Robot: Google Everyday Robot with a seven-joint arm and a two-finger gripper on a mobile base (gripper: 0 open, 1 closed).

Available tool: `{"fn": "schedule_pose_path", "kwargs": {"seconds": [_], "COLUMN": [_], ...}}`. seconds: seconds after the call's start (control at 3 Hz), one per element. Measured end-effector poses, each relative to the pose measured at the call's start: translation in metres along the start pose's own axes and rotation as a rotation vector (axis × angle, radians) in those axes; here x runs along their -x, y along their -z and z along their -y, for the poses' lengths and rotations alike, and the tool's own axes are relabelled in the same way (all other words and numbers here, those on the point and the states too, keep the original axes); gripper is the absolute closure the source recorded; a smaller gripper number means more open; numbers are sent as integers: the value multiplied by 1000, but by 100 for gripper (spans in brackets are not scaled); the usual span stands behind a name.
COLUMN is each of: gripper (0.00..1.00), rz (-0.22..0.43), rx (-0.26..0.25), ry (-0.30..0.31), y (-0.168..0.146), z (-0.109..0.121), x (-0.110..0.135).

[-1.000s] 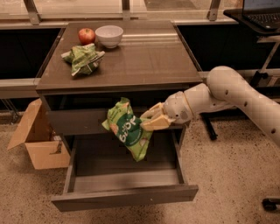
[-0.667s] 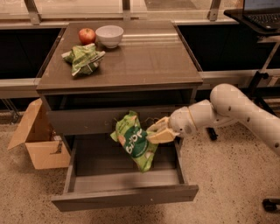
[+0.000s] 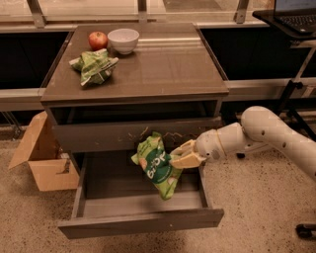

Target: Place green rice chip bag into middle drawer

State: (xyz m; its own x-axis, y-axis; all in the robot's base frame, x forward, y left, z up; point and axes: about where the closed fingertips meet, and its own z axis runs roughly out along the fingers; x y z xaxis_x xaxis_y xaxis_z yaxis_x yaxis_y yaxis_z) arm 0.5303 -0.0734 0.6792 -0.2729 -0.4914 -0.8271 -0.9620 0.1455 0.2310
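The green rice chip bag (image 3: 157, 165), green with a darker round logo and white lettering, hangs over the open middle drawer (image 3: 140, 223), its lower end dipping inside near the right half. My gripper (image 3: 183, 157) reaches in from the right and is shut on the bag's right edge. The drawer is pulled out wide, and its grey-brown floor (image 3: 111, 180) shows bare to the left of the bag. The closed drawer front above it (image 3: 98, 136) bears pale scratch marks.
On the cabinet top (image 3: 168, 64) lie a smaller pale-green bag (image 3: 95, 65), a red apple (image 3: 98, 39) and a white bowl (image 3: 123, 39). An open cardboard box (image 3: 42, 160) stands on the floor at the left. A desk with a laptop (image 3: 296, 15) is at the far right.
My gripper has carried the bag down and slightly right, from in front of the scratched drawer front to over the open drawer. The drawer and the tabletop items have not moved.
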Motion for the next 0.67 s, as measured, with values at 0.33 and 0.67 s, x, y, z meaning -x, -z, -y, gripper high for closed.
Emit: {"fn": "schedule_pose_path", "kwargs": {"seconds": [0.33, 0.67], "gripper": [100, 100], "rz": [-12, -8], "rx": [-9, -5], "ry": [-35, -81], "y": [-9, -23], "z": [6, 16], "x": [-16, -40]}}
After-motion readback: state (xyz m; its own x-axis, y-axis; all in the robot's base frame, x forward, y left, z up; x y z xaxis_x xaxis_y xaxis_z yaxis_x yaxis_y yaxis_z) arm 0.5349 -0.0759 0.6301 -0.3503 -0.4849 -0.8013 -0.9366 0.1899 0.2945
